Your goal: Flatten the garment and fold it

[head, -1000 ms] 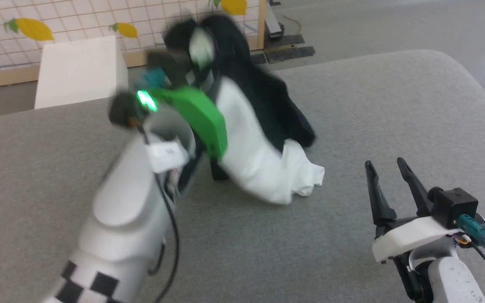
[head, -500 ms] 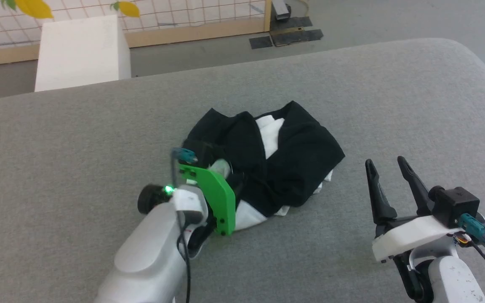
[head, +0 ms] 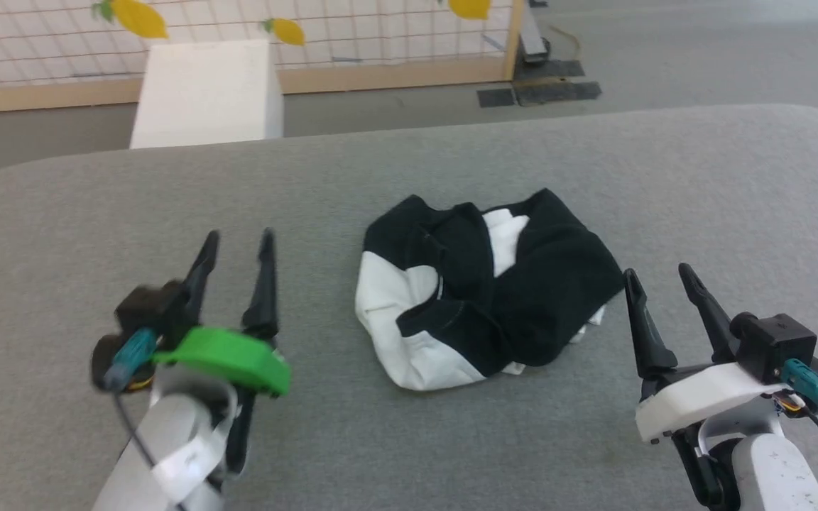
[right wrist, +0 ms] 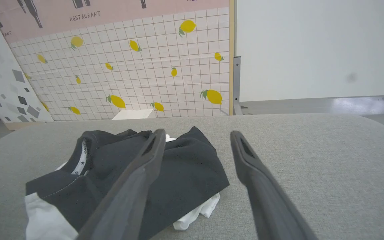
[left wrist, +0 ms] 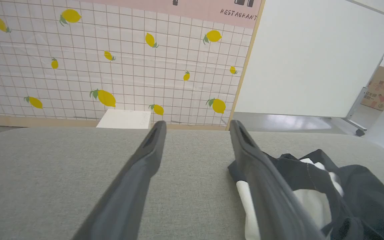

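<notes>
You've got garment bunched on table, long axis roughly left-right; left gripper, right gripper both wide open, holding nothing.

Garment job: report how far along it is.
Done: nothing visible; the shirt lies crumpled in a heap on the grey padded table, black body bunched over the white sleeves. In hand: nothing; left gripper and right gripper stand open on either side, holding no cloth. Left: spread it flat, then fold it.
</notes>
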Motion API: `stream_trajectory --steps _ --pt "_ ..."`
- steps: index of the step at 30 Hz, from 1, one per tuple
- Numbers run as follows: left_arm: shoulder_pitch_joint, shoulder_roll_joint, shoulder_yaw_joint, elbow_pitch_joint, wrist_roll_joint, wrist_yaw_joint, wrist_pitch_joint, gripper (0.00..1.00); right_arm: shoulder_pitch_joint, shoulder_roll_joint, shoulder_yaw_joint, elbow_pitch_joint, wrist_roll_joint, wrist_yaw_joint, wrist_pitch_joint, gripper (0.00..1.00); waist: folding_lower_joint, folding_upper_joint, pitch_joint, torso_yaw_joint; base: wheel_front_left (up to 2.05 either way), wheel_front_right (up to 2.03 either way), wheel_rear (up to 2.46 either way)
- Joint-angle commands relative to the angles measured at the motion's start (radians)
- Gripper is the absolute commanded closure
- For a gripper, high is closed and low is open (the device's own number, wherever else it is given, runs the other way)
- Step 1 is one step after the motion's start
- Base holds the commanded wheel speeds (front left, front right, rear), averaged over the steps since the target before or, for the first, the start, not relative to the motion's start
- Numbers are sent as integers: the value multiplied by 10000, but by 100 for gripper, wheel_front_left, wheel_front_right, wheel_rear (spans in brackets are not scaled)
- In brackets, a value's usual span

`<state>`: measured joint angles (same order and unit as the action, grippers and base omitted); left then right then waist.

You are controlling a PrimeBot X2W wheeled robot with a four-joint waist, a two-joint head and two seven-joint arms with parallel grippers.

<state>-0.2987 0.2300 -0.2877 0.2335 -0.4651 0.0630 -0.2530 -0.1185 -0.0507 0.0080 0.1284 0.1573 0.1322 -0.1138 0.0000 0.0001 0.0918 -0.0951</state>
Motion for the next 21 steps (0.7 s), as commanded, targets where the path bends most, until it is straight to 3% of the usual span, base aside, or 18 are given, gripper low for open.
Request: stream_trajectory --steps 1,10,21 --pt "318 81 212 -305 252 25 -78 0 134 5 -43 -115 -72 -15 62 0 0 -1 -105 286 0 0 0" --pt "1866 -409 1755 -1442 1428 -276 -85 0 185 5 -295 -305 -35 -15 901 0 0 -1 46 752 0 0 0" --pt "2093 -1287 2573 -1763 2250 -981 -86 0 -708 5 -1650 1206 1878 -15 4251 0 0 -1 469 1245 0 0 0"
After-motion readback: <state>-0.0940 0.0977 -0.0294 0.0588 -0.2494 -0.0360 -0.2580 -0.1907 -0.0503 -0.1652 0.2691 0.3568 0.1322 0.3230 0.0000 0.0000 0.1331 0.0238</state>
